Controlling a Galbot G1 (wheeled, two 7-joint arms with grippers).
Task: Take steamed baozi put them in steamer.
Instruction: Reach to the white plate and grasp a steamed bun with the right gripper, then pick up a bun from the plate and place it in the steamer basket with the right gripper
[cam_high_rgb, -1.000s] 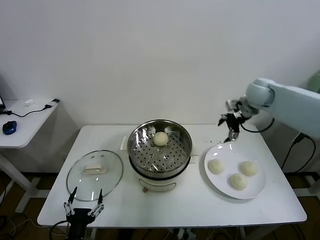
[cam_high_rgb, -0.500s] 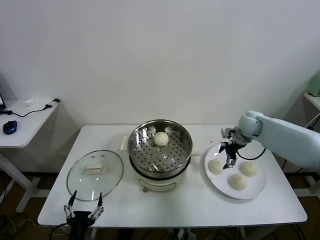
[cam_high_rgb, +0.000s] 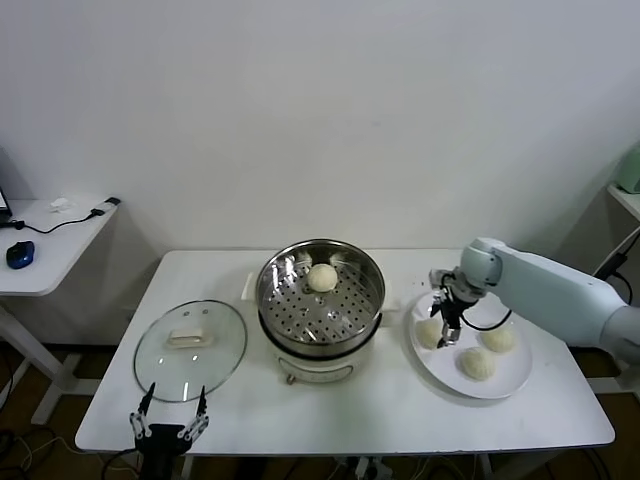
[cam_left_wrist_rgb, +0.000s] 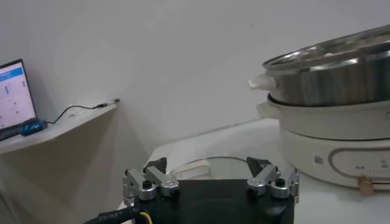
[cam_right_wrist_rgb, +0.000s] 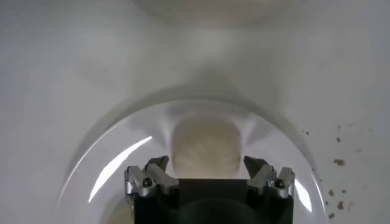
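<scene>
The steel steamer (cam_high_rgb: 320, 300) stands mid-table with one baozi (cam_high_rgb: 321, 278) on its perforated tray. Three more baozi lie on the white plate (cam_high_rgb: 505, 385) at the right: one at the left (cam_high_rgb: 428, 334), one at the front (cam_high_rgb: 477, 364), one at the right (cam_high_rgb: 500, 338). My right gripper (cam_high_rgb: 446, 322) is open, right above the left baozi. In the right wrist view that baozi (cam_right_wrist_rgb: 205, 148) sits between the open fingers (cam_right_wrist_rgb: 206, 167), which do not touch it. My left gripper (cam_high_rgb: 168, 416) is open and empty above the table's front left edge; it also shows in the left wrist view (cam_left_wrist_rgb: 209, 173).
A round glass lid (cam_high_rgb: 190, 349) lies flat on the table left of the steamer. A side table with a blue mouse (cam_high_rgb: 18, 254) and cables stands at the far left. In the left wrist view the steamer's cream base (cam_left_wrist_rgb: 341, 152) stands at the right.
My right gripper has come down and toward the steamer from above the plate's far edge to just over the left baozi on the plate. The left arm has not moved.
</scene>
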